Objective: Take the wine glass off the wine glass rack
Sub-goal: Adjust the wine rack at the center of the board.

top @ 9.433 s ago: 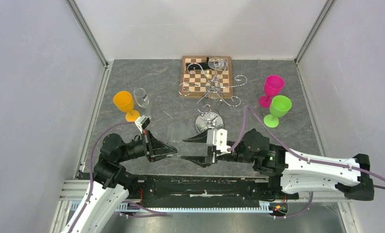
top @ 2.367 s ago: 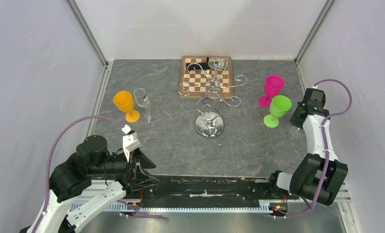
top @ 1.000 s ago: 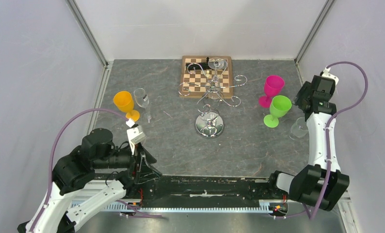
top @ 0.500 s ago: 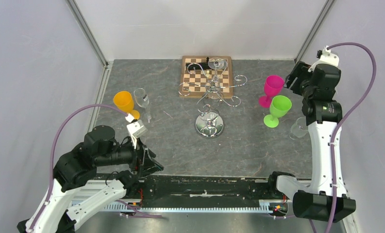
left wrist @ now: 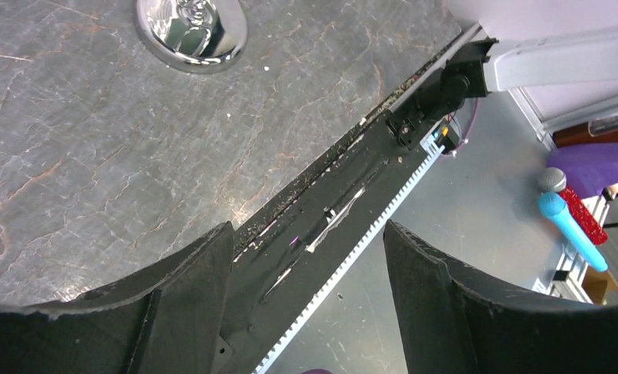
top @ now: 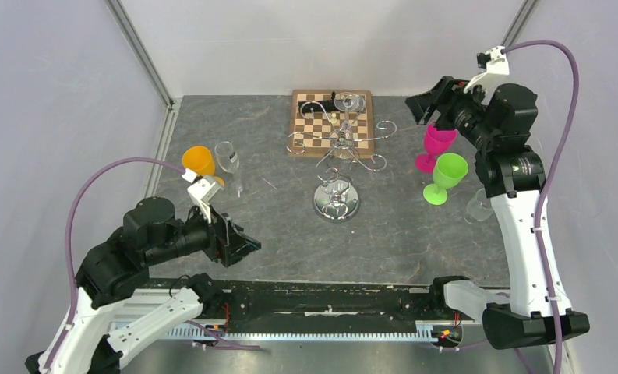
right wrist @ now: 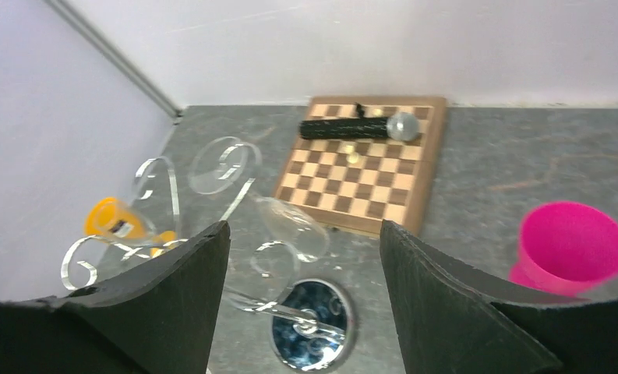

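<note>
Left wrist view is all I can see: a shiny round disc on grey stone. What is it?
Observer: It is the mirrored base of the wine glass rack, a wire stand with curled hooks.
Operator: Is anything hanging on it?
Observer: One clear wine glass, hung by its foot, bowl down.
Operator: Which arm would grab it?
Observer: Probably the right gripper; it is open, held high and pointing at the rack.

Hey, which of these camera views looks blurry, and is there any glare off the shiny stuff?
Right wrist view: soft, the wine glass rack hooks and wine glass smear. Left wrist view: sharp, bright reflections on the rack's mirrored base. Top external view: crisp, evenly lit.
</note>
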{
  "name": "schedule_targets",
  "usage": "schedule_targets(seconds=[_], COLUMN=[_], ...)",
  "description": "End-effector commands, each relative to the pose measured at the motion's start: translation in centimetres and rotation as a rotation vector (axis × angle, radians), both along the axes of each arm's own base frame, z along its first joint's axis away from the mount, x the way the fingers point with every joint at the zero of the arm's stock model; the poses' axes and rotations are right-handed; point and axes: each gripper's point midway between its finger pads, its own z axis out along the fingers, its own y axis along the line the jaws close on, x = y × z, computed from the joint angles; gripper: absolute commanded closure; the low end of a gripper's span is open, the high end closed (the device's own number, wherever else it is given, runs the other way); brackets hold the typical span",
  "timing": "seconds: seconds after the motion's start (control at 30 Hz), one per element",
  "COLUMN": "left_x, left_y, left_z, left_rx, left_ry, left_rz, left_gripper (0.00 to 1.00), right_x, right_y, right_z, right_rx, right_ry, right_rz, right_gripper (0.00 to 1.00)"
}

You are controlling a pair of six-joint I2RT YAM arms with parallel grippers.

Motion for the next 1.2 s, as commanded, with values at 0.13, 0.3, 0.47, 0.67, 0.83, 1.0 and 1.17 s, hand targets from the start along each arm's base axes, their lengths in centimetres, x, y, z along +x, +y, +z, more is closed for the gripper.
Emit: schedule_targets(seconds=[0.13, 0.3, 0.47, 0.67, 0.83, 1.0, 1.17], left_x=[2.2, 2.7, 2.6, 2.0, 1.4, 0.9, 0.4], left_y=[-0.5, -0.5, -0.4, 0.3, 1.2, 2.1, 2.9], left_z=[2.4, 2.5, 2.4, 2.4, 2.2, 2.3, 2.1], left_rx=[-0.064, -0.074, -0.083, -0.098, -0.095, -0.098, -0.084], left_ry=[-0.031, -0.034, -0.030, -0.032, -0.036, -0.055, -0.066], left_rz=[0.104, 0.125, 0.135, 0.152, 0.164, 0.178, 0.186], left_gripper=[0.23, 0.23, 0.23, 0.24, 0.23, 0.23, 0.23], right_x=[-3.1, -4.7, -5.2, -5.1, -5.2, -4.7, -4.6], right_y=[6.5, 10.1, 13.2, 14.9, 17.1, 17.8, 17.4], right_z=[3.4, 3.2, 2.7, 1.7, 0.1, -1.1, -1.4], right_rx=[0.108, 0.132, 0.126, 0.101, 0.039, -0.025, -0.079], right_ry=[-0.108, -0.111, -0.102, -0.093, -0.073, -0.074, -0.091], right_rz=[0.247, 0.313, 0.299, 0.168, 0.094, -0.027, -0.142], right_gripper=[0.27, 0.27, 0.27, 0.27, 0.28, 0.29, 0.30])
